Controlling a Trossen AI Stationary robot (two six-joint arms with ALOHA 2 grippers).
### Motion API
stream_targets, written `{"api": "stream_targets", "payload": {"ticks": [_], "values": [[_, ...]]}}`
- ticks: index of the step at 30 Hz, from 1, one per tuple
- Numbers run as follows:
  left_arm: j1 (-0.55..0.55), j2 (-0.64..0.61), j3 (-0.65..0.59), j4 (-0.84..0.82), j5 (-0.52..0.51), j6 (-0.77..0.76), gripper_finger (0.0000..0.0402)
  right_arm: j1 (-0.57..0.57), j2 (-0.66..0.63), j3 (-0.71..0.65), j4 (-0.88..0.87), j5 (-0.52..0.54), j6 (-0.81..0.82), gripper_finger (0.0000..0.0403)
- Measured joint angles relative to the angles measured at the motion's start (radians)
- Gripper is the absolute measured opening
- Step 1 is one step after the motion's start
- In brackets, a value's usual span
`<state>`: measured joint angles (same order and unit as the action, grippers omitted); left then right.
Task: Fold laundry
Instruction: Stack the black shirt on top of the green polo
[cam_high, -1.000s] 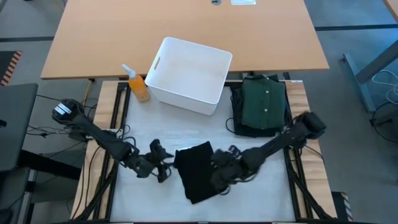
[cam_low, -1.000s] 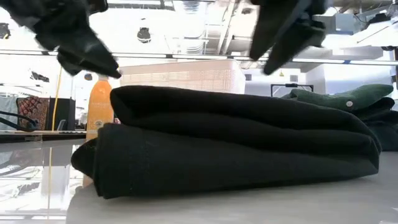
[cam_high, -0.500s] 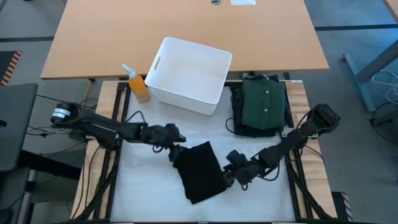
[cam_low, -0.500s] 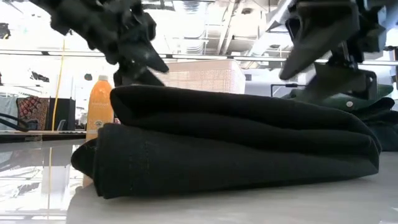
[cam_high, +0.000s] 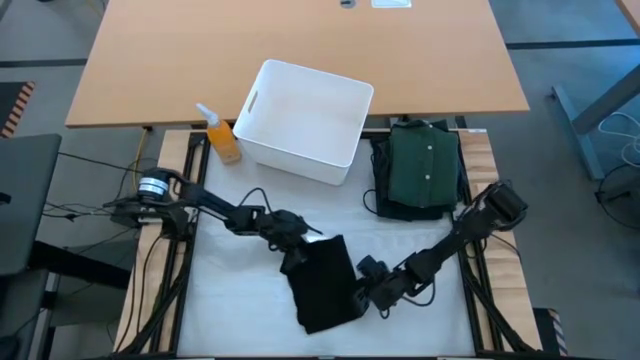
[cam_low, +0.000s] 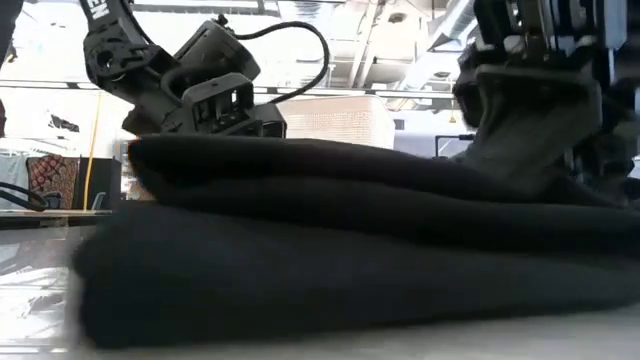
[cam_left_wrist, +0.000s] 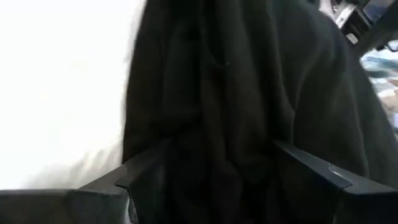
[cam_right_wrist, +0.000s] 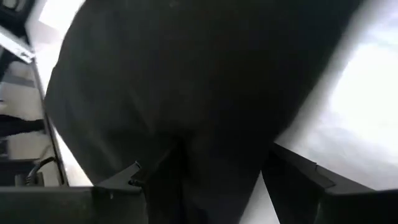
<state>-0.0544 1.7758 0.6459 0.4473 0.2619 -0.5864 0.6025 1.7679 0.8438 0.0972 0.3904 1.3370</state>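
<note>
A folded black garment (cam_high: 323, 280) lies on the white-covered bench (cam_high: 240, 320) between the two arms, near its front edge and turned slightly askew. The left gripper (cam_high: 293, 244) reaches in from the left and sits at the garment's upper left corner; in the left wrist view its jaws stand wide apart, with the dark cloth (cam_left_wrist: 249, 106) filling the space between and ahead of them, and no pinch on the fabric can be made out. The right gripper (cam_high: 366, 292) comes in low from the right and rests against the garment's right edge; its jaws are likewise spread wide, the black cloth (cam_right_wrist: 186, 87) lying between them without a visible clamp. In the low view the garment (cam_low: 340, 250) shows as a thick stack of folds, with both grippers pressed close at its two ends. Behind it, at the bench's right rear corner, a folded dark green buttoned shirt (cam_high: 425, 165) lies on top of darker clothing (cam_high: 381, 204). A white plastic bin (cam_high: 305, 120) stands at the rear centre, and an orange spray bottle (cam_high: 222, 138) stands just beside its left wall.
</note>
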Motion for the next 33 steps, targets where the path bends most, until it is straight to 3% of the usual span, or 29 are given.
{"api": "stream_targets", "payload": {"ticks": [4, 6, 8, 12, 14, 17, 24, 28, 33], "values": [[-0.002, 0.053, 0.007, 0.023, 0.033, -0.012, 0.0253, -0.008, 0.095, 0.001, 0.198, -0.018, -0.051, 0.0244], [-0.005, 0.057, 0.006, 0.030, 0.033, -0.015, 0.0250, -0.010, 0.117, 0.003, 0.213, -0.022, -0.046, 0.0232], [-0.007, 0.051, 0.006, 0.026, 0.034, -0.015, 0.0247, -0.006, 0.130, 0.003, 0.204, -0.009, -0.043, 0.0194], [-0.001, -0.009, 0.004, -0.034, 0.053, 0.022, 0.0243, -0.008, 0.099, 0.001, 0.163, -0.028, -0.121, 0.0048], [0.007, -0.061, -0.001, -0.086, 0.055, 0.043, 0.0242, -0.012, 0.053, -0.001, 0.111, -0.048, -0.159, 0.0035], [0.016, -0.169, -0.003, -0.170, 0.025, 0.070, 0.0242, -0.030, -0.049, 0.006, -0.035, -0.114, -0.174, 0.0035], [-0.025, -0.377, -0.001, -0.314, -0.251, 0.107, 0.0241, -0.045, -0.293, 0.148, -0.646, -0.253, -0.233, 0.0035], [-0.078, -0.408, 0.000, -0.303, -0.342, 0.112, 0.0241, -0.087, -0.405, 0.277, -0.962, -0.255, -0.267, 0.0035], [-0.129, -0.393, 0.000, -0.277, -0.392, 0.112, 0.0241, -0.192, -0.494, 0.466, -1.238, -0.233, -0.348, 0.0035]]}}
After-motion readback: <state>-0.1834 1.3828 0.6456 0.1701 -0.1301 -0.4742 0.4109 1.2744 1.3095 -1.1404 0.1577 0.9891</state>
